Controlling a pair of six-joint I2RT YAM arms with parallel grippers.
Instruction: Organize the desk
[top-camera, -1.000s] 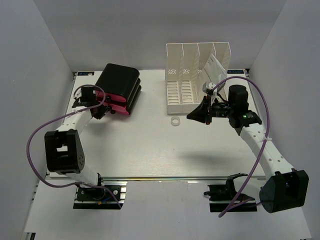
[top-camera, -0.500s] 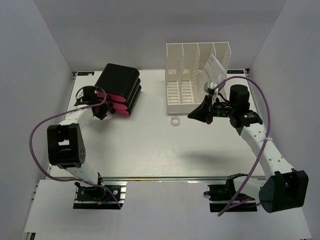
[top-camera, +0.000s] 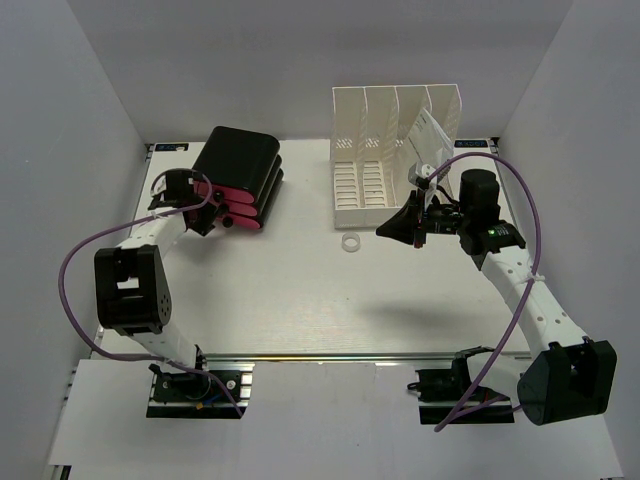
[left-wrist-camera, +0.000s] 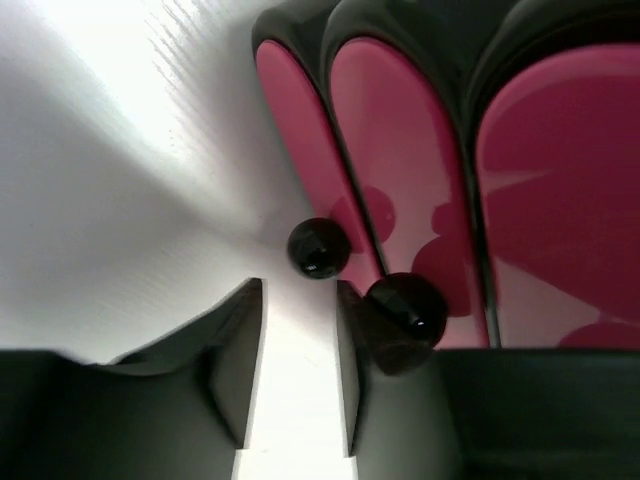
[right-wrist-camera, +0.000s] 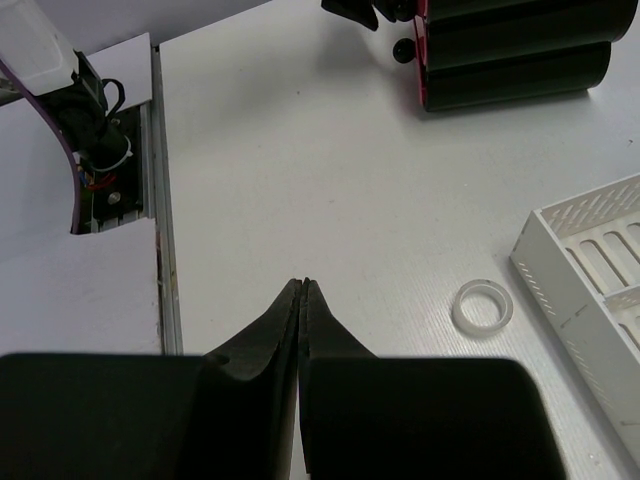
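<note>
The left end effector (left-wrist-camera: 300, 292) was spread partway, its two dark fingers (left-wrist-camera: 235, 360) apart with only white bench surface showing in the gap. It pinched nothing. It sat low at the pink end of a black-and-pink case (top-camera: 240, 165) at the far left of the bench (top-camera: 300, 290). Three small black round knobs (left-wrist-camera: 318, 248) showed by that end. One lay just beside a fingertip, though whether it touched could not be told.

The right end effector (right-wrist-camera: 302, 283) was pressed together with no gap between the tips, and it held nothing. It hung above the bench, clear of the surface, near the front right corner of a white file rack (top-camera: 375, 160) and beside a white ring (top-camera: 350, 243) lying flat.

The bench was one flat white top spread beneath both arms. Grey walls stood around it, and a silver rail (top-camera: 330, 357) ran along the near edge by the arm bases.

On the count:
- There was one case, with three pink rounded ends in the left wrist view.
- There was one rack with four slots, standing at the far right.
- There was one ring, just in front of the rack.
- There was one white sheet (top-camera: 428, 135), leaning tilted in the rightmost slot.
</note>
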